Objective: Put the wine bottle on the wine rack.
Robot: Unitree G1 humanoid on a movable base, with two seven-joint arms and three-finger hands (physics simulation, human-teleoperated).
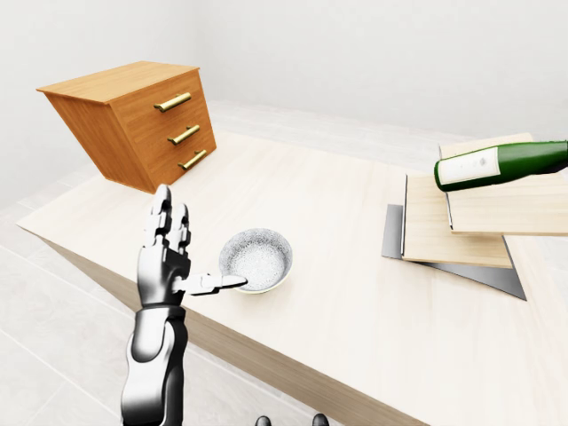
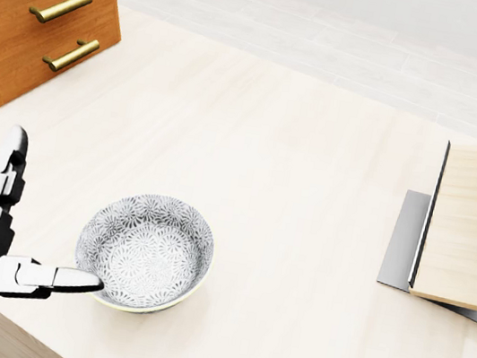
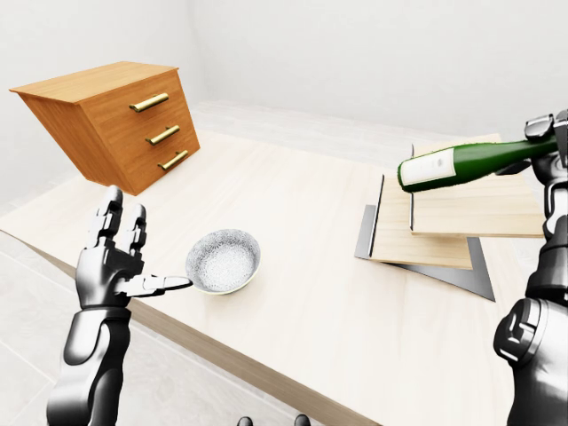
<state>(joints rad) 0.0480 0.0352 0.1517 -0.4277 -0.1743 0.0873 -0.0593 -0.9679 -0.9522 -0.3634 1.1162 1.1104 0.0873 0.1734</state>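
A pale wooden table (image 3: 293,266) carries a three-drawer wooden chest (image 3: 106,124) at its far left corner and the stepped wine rack (image 3: 444,222) toward its right edge. The green wine bottle (image 3: 466,162), its white label too small to read, hangs nearly level above the rack, gripped at the neck by the right hand (image 3: 548,146). A patterned bowl (image 3: 223,261) sits near the table's near edge; beside it the left hand (image 3: 111,262) is raised, fingers spread and empty.

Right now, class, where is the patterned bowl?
In the right-eye view the bowl sits on the table, lower left, beside the left robot hand and below the wooden drawer chest.
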